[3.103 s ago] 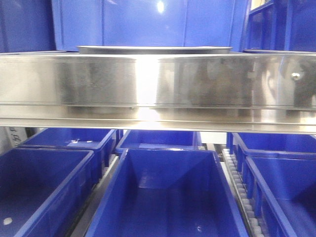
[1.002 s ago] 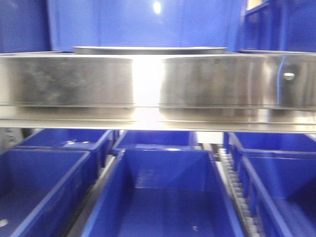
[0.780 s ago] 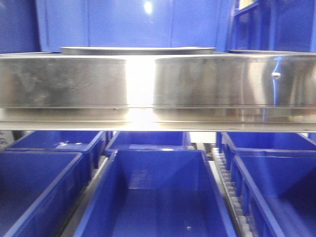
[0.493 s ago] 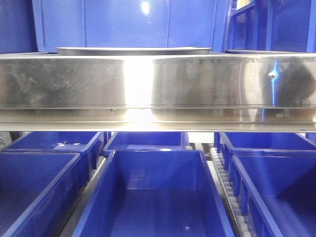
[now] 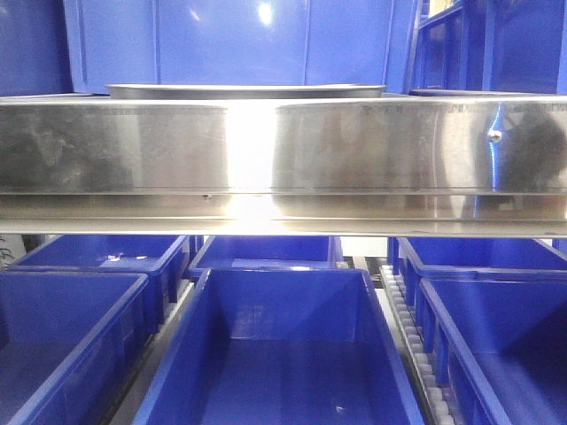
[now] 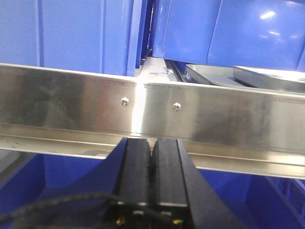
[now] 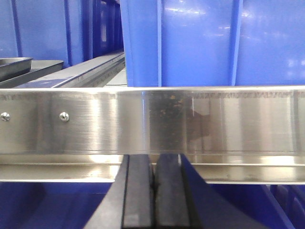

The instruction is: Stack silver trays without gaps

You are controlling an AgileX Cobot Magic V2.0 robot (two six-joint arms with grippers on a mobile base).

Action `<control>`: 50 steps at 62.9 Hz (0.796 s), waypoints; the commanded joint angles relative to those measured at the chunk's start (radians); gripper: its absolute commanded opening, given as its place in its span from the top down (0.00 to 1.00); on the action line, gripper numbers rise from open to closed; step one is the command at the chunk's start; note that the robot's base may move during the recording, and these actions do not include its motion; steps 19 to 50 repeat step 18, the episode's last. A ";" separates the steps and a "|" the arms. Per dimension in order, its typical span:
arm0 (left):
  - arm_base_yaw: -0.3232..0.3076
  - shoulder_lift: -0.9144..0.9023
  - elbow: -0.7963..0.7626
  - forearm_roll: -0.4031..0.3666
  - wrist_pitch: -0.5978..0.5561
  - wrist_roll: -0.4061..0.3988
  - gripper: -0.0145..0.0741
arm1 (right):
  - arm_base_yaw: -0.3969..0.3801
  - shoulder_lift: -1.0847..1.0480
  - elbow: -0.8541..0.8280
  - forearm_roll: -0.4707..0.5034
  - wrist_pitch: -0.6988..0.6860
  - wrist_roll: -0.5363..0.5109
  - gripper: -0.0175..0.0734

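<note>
The silver trays [image 5: 246,90] sit on the upper shelf behind the brushed-steel rail [image 5: 283,146], in front of a blue bin [image 5: 239,40]; in the left wrist view one tray [image 6: 269,76] lies upon another [image 6: 209,76]; the left hand [image 6: 151,150] and right hand [image 7: 153,167] are both closed and empty, just below the rail; more blue bins [image 5: 275,345] stand beneath.

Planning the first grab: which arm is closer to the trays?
Probably left. Its view shows the trays close behind the rail, upper right; the right view shows them farther off. Both arms' fingers are shut.
</note>
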 commanded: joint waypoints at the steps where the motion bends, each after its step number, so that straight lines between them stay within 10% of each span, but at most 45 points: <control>1: 0.002 -0.033 -0.003 -0.010 -0.091 -0.004 0.89 | -0.006 -0.019 0.000 -0.010 -0.078 -0.014 0.75; 50: 0.002 -0.033 -0.003 -0.010 -0.091 -0.004 0.89 | -0.006 -0.019 0.000 -0.010 -0.078 -0.014 0.75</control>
